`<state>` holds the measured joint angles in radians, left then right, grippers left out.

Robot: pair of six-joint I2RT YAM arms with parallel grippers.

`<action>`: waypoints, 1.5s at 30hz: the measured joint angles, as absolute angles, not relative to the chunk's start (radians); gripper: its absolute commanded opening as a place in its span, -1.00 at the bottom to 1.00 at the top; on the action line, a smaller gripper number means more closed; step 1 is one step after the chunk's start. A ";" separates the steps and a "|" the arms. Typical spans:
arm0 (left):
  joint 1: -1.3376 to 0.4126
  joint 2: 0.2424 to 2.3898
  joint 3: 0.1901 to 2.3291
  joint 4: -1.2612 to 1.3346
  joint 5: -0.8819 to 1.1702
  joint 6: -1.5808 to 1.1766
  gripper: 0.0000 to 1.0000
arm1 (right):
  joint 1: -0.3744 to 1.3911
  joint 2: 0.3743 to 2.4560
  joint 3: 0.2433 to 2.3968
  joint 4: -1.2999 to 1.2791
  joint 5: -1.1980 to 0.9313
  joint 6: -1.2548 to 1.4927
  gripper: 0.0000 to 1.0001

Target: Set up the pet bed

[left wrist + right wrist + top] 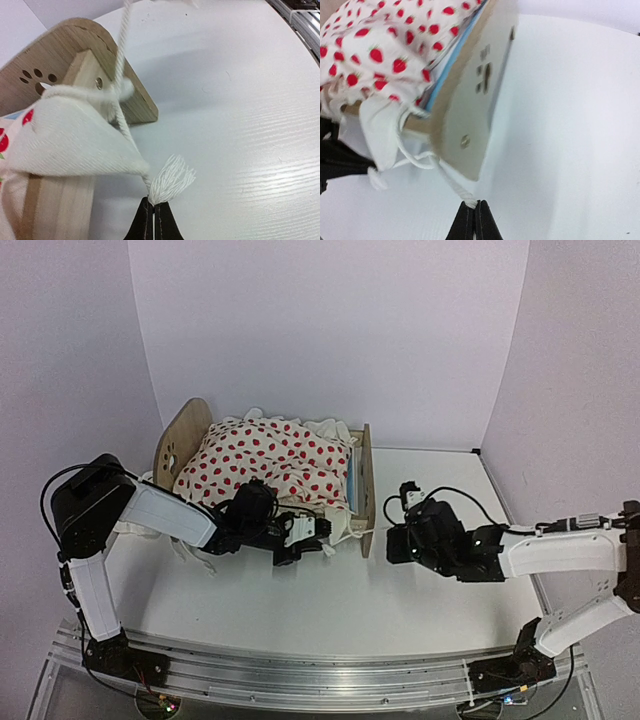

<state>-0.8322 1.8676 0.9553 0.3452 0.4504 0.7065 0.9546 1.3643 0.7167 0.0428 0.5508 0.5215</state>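
The pet bed [364, 490] stands at the back left, with its rounded headboard [180, 445] on the left. A red-dotted white blanket [270, 465] is heaped over it, and a blue mattress edge [447, 65] shows behind the footboard [470, 100]. My left gripper [152, 202] is shut on the tasselled end of a white cord [170, 180]. That cord runs up past the footboard [60, 65] and the blanket's white corner [75, 140]. My right gripper [474, 204] is shut on the end of another white cord [455, 185] by the footboard's near corner. Both grippers [325, 530] [392, 535] sit low by that corner.
The white table [300, 600] stretches in front of and to the right of the bed. White walls [330, 330] close the back and both sides. The metal rail [300, 665] with the arm bases runs along the near edge.
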 measured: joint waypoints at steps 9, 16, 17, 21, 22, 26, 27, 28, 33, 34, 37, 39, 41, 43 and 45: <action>-0.829 1.868 0.928 0.268 0.416 0.875 -1.00 | 0.862 1.297 0.822 -0.169 0.528 0.361 -1.00; -0.825 1.869 0.882 0.269 0.370 1.047 -1.00 | 0.860 1.355 1.009 -0.232 0.374 0.263 -1.00; -0.824 1.869 0.875 0.268 0.368 1.071 -1.00 | 0.860 1.378 1.041 -0.238 0.356 0.249 -1.00; -0.824 1.877 0.869 0.261 0.364 1.132 -1.00 | 0.841 1.477 1.149 -0.250 0.317 0.208 -1.00; -0.824 1.880 0.869 0.260 0.364 1.141 -1.00 | 0.828 1.497 1.171 -0.253 0.310 0.205 -1.00; -0.825 1.887 0.869 0.260 0.364 1.174 -1.00 | 0.761 1.571 1.249 -0.282 0.286 0.195 -1.00; -0.825 1.887 0.869 0.261 0.364 1.182 -1.00 | 0.749 1.582 1.258 -0.287 0.280 0.195 -1.00; -0.826 1.887 0.869 0.260 0.364 1.190 -1.00 | 0.737 1.590 1.264 -0.294 0.272 0.196 -1.00; -0.827 1.887 0.852 0.268 0.365 1.228 -1.00 | 0.711 1.605 1.288 -0.322 0.221 0.199 -1.00; -0.828 1.887 0.848 0.269 0.366 1.233 -1.00 | 0.711 1.605 1.292 -0.323 0.211 0.200 -1.00; -0.832 1.887 0.841 0.274 0.366 1.242 -1.00 | 0.712 1.605 1.296 -0.327 0.196 0.208 -1.00; -0.835 1.887 0.839 0.277 0.366 1.246 -1.00 | 0.711 1.605 1.296 -0.327 0.187 0.215 -1.00; -0.837 1.887 0.838 0.278 0.368 1.248 -1.00 | 0.710 1.603 1.296 -0.327 0.163 0.230 -1.00; -0.837 1.887 0.839 0.270 0.374 1.241 -1.00 | 0.708 1.592 1.281 -0.317 0.113 0.252 -1.00; -0.837 1.888 0.846 0.256 0.379 1.232 -1.00 | 0.713 1.563 1.240 -0.299 0.025 0.279 -1.00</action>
